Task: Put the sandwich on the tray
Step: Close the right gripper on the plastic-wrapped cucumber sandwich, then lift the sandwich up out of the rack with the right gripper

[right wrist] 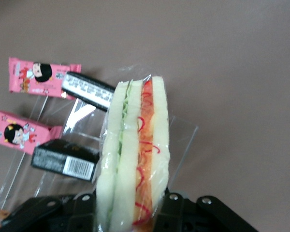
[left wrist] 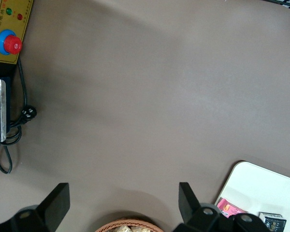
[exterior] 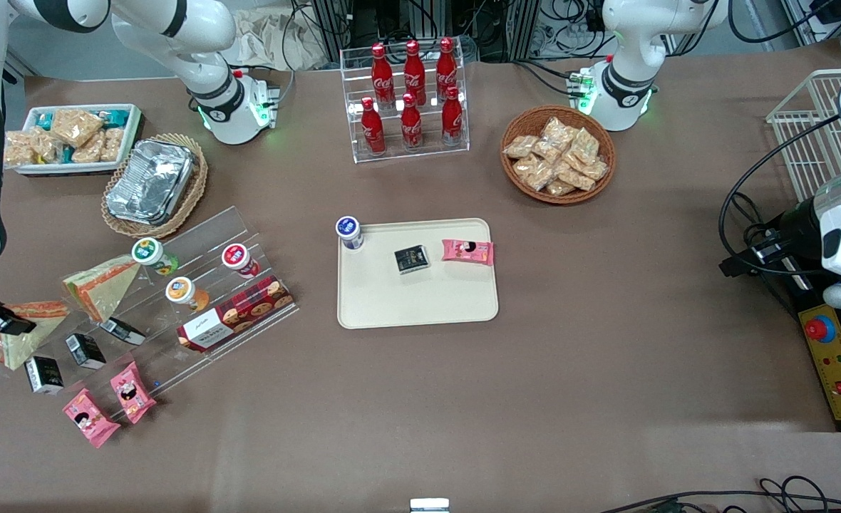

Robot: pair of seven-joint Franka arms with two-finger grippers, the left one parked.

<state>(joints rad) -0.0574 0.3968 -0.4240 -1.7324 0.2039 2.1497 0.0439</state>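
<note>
Clear-wrapped sandwich in end effector

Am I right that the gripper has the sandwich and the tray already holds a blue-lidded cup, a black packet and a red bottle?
Not quite. The gripper is shut on the sandwich, and the tray does hold the blue-lidded cup and the black packet, but the third item is a pink snack packet, not a red bottle. The front view shows this.
</note>
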